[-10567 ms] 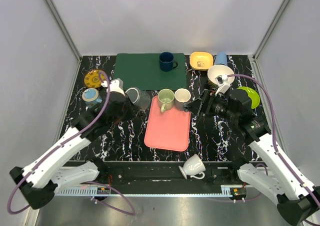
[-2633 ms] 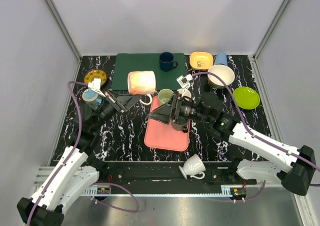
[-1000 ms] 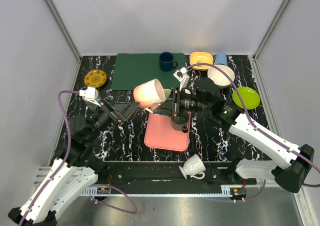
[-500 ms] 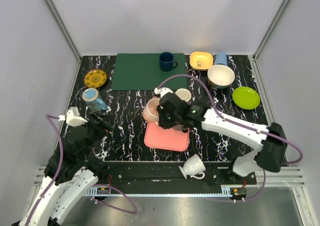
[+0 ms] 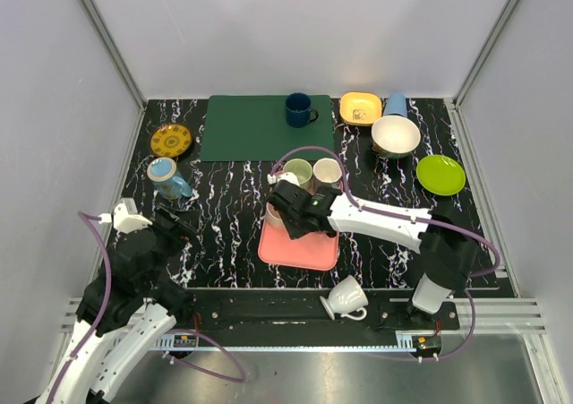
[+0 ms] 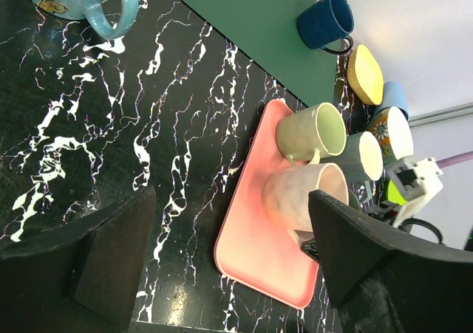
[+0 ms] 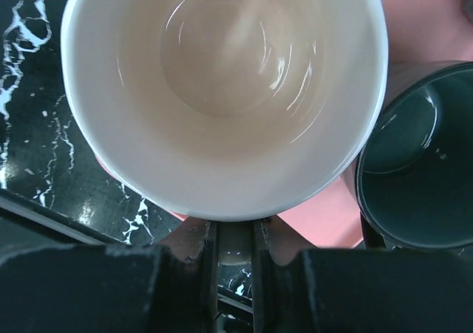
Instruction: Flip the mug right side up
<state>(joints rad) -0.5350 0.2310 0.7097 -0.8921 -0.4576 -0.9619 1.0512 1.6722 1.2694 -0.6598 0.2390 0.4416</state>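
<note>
The pale pink mug (image 5: 272, 214) stands mouth up at the left edge of the pink tray (image 5: 309, 253). Its open mouth (image 7: 222, 89) fills the right wrist view. My right gripper (image 5: 286, 218) is shut on the mug's handle (image 7: 236, 243), which sits pinched between the two fingers (image 7: 185, 252). In the left wrist view the mug (image 6: 303, 193) shows upright over the tray (image 6: 255, 252); whether it rests on the tray I cannot tell. My left gripper (image 5: 175, 222) is pulled back at the near left, open and empty, its fingers (image 6: 384, 266) wide apart.
A dark grey mug (image 7: 417, 178) stands right beside the pink one. A green mug (image 5: 298, 173) and a white-lined mug (image 5: 327, 171) sit on the back of the tray. Farther off are a green mat (image 5: 260, 128), blue mug (image 5: 298, 109), bowls (image 5: 396, 135), green plate (image 5: 440, 174), butterfly mug (image 5: 166, 177) and a white cup (image 5: 345, 296).
The right arm has carried the mug from raised and tilted down to the tray's left edge, mouth up. The left arm has drawn back to the near left, now open.
</note>
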